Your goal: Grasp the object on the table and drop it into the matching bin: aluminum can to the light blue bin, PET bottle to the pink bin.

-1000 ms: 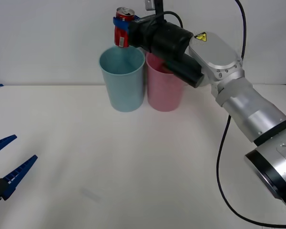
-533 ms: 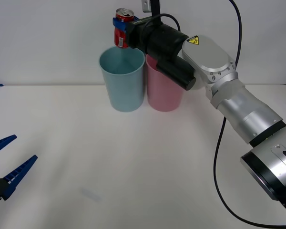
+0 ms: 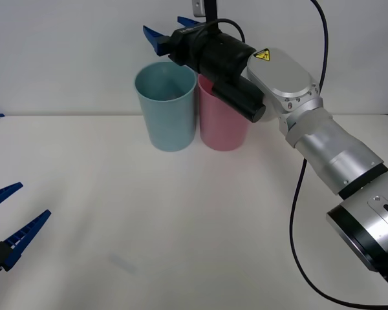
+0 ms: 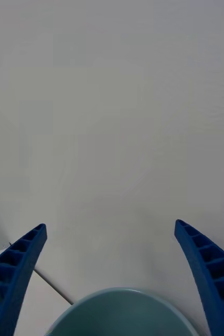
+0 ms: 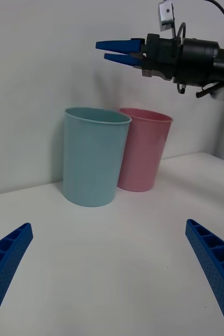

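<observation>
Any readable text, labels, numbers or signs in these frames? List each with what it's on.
No readable words, brands or numbers.
Yellow triangular hazard sign with a black symbol, no lettering: on the right arm's grey wrist housing, behind the open right gripper above the light blue bin.
Light blue bin and pink bin: plain, unmarked.
Table: no markings.
Left gripper, open at the table's near left: no text.

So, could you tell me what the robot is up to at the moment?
The right hand is open and empty above the light blue bin, which stands beside the pink bin at the back of the table. The red can it held a second ago is gone, apparently dropped in. The left hand waits open, low over the table's near left.
</observation>
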Controlling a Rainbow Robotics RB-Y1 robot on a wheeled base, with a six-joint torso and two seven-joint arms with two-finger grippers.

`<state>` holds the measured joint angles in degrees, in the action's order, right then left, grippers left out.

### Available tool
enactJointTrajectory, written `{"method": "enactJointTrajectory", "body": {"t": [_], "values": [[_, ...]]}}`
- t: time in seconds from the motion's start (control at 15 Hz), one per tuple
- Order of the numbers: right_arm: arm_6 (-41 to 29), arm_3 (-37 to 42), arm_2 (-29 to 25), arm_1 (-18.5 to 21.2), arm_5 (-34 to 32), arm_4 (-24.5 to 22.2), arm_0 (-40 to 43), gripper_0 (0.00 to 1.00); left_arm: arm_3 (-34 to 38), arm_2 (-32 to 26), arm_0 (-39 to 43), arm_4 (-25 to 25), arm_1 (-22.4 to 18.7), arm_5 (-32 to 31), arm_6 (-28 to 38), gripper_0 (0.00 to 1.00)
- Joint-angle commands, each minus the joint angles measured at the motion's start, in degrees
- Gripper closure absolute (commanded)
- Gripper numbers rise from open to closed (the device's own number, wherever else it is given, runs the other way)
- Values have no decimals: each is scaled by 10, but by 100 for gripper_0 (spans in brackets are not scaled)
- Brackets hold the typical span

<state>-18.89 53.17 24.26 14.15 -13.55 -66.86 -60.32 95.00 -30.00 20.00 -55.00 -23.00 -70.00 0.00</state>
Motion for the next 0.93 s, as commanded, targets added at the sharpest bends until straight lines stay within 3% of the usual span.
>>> {"method": "enactJointTrajectory", "body": {"t": [0.07,0.4,0.73,0.93], "values": [[8,6,0,1,-1,9,6,0,0,0,0,0,0,0,0,0],[10,123,-3,36,-9,9,84,0,0,0,0,0,0,0,0,0],[10,294,-16,116,-57,9,213,0,0,0,0,0,0,0,0,0],[12,396,-59,163,-119,11,313,0,0,0,0,0,0,0,0,0]]}}
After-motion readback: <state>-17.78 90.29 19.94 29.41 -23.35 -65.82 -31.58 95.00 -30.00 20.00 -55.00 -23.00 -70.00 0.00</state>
